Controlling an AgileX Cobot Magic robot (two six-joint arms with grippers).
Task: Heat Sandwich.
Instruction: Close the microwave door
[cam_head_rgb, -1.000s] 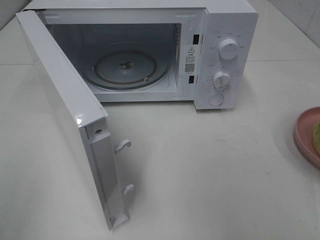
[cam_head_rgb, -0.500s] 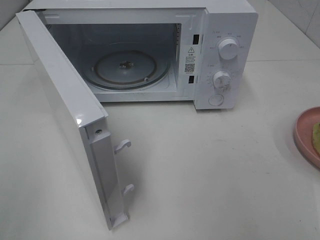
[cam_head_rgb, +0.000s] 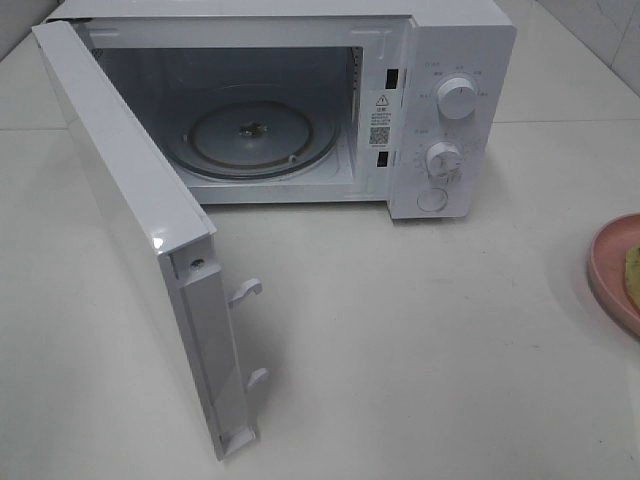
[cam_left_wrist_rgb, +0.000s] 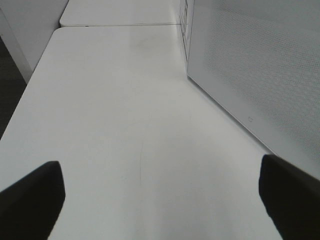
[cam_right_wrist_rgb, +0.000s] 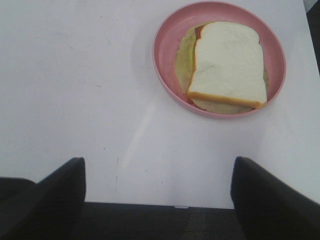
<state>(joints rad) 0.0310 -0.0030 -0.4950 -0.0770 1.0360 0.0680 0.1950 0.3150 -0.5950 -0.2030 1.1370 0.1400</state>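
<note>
We see a white microwave (cam_head_rgb: 300, 110) standing on a white table (cam_head_rgb: 420, 340), its door (cam_head_rgb: 140, 240) swung wide open toward the left of the high view. Inside sits the round glass turntable (cam_head_rgb: 250, 138), bare. Two knobs (cam_head_rgb: 457, 98) and a round button occupy the control panel on the microwave's right side.

At the far right edge of the high view we catch part of a pink plate (cam_head_rgb: 608, 270), well apart from the microwave. In the right wrist view the plate (cam_right_wrist_rgb: 167, 60) shows in full, and the sandwich (cam_right_wrist_rgb: 227, 62) lies on it: a white bread slice on top, a yellowish layer spreading out beneath it, and a sliver of red-orange filling at one corner.

The right gripper (cam_right_wrist_rgb: 157, 195) hangs above the table near the plate with its dark fingers (cam_right_wrist_rgb: 55, 195) spread wide and nothing between them; it does not touch the sandwich.

The left gripper (cam_left_wrist_rgb: 160, 200) is likewise spread apart and empty, hovering over bare table just beside the outer face of the microwave door (cam_left_wrist_rgb: 260, 75), whose dotted panel fills one side of the left wrist view.

Neither arm appears in the high view.
</note>
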